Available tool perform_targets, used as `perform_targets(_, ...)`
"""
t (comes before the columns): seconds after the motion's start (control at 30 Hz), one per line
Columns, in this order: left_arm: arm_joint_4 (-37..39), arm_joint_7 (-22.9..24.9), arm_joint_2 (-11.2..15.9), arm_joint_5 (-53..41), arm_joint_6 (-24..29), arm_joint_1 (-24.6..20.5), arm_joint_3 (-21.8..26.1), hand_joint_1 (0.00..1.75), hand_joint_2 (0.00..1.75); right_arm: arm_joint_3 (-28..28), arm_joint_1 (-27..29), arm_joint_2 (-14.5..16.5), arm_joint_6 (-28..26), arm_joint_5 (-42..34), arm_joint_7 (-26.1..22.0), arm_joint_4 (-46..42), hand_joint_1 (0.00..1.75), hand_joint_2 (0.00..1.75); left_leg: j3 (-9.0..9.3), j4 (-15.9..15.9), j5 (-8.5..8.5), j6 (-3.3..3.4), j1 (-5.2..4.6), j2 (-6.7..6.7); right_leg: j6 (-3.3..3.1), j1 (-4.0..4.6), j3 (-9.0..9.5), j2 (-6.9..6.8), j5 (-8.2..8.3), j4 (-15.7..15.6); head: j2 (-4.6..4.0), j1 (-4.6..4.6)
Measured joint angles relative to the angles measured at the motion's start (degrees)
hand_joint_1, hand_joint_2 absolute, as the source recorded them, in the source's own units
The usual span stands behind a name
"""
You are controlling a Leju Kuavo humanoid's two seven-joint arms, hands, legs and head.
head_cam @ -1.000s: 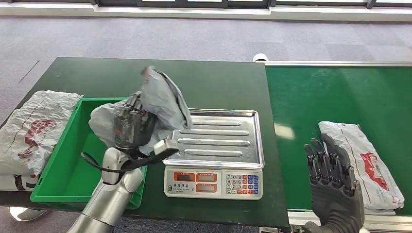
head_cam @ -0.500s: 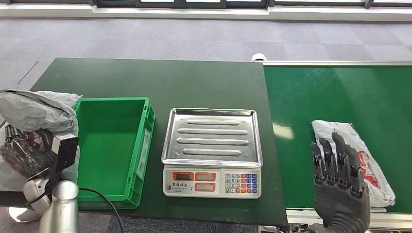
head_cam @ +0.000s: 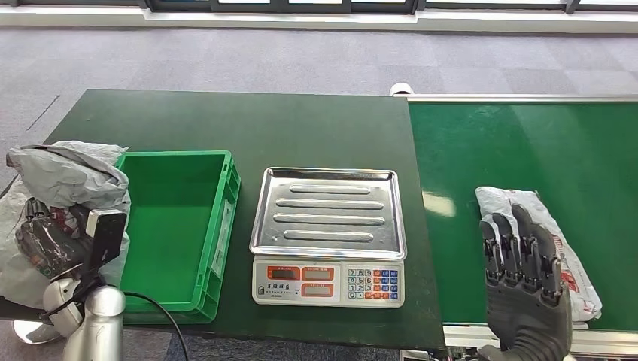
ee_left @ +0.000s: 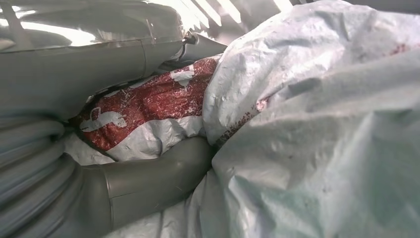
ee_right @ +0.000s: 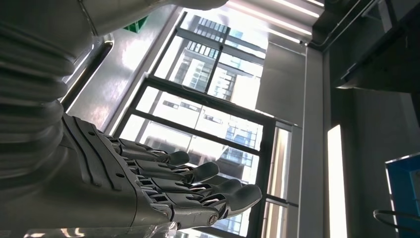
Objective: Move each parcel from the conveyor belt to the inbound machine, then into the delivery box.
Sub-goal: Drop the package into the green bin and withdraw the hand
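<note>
Grey plastic wrapping marks the parcel (head_cam: pixel 68 177) gripped by the left hand (head_cam: pixel 47 244) at the far left edge of the dark green worktop (head_cam: pixel 248 124) in the head view, just beside the green delivery box (head_cam: pixel 174 226). A steel-trayed scale (head_cam: pixel 329 226) is seen between box and conveyor belt (head_cam: pixel 527 143). A second parcel (head_cam: pixel 538 226) lies on the belt, with the right hand (head_cam: pixel 523 289) raised near it, fingers extended and holding nothing.

From the left wrist, the thumb (ee_left: pixel 148 181) is pressed against crumpled grey and red-printed plastic (ee_left: pixel 297 124).

From the right wrist, the straight fingers (ee_right: pixel 198 191) are shown against windows.
</note>
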Motion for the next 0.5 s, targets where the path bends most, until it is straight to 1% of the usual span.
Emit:
perform_targets(0.1,-1.6,-0.8,0.0,4.6,-5.3,1.1,-2.9,1.75,1.75,0.0,0.0,0.0,0.5,0.1,0.1,0.0,0.0,1.75,0.0,0.0,0.0,0.0,-0.01,0.01,0.0,0.0,-0.02,0.01,0.0,0.0,0.0,-0.01)
perform_targets(0.23,-4.5,0.7,0.0,7.8,-15.6,2.5,-7.7,1.75,1.75,0.0,0.0,0.0,1.3,0.3,0.0,0.0,0.0,1.75,-0.02,0.0,-0.01,0.01,-0.06,-0.05,0.01,-0.01,0.0,-0.04,0.0,0.0,0.0,-0.01)
perform_targets(0.33,-5.0,0.4,0.0,9.9,-22.6,3.2,-10.8,1.75,1.75,0.0,0.0,0.1,2.0,0.3,-0.2,0.0,0.0,1.75,-0.02,0.0,-0.01,0.02,-0.07,-0.04,0.01,-0.03,-0.01,-0.04,0.0,0.0,0.0,-0.01)
perform_targets(0.4,-4.9,0.1,-0.1,10.3,-24.1,3.5,-12.4,1.75,1.75,0.0,-0.1,0.2,2.2,0.3,-0.2,0.0,0.0,1.75,-0.02,0.0,-0.01,0.02,-0.07,-0.03,0.01,-0.03,-0.01,-0.03,0.0,0.0,0.0,0.0)
perform_targets(0.5,-4.9,0.0,-0.1,10.3,-24.4,3.7,-13.7,1.75,1.75,0.0,-0.1,0.3,2.3,0.4,-0.2,0.0,0.0,1.75,-0.01,0.0,-0.01,0.02,-0.06,-0.03,0.01,-0.04,-0.02,-0.03,0.0,0.0,0.0,-0.01)
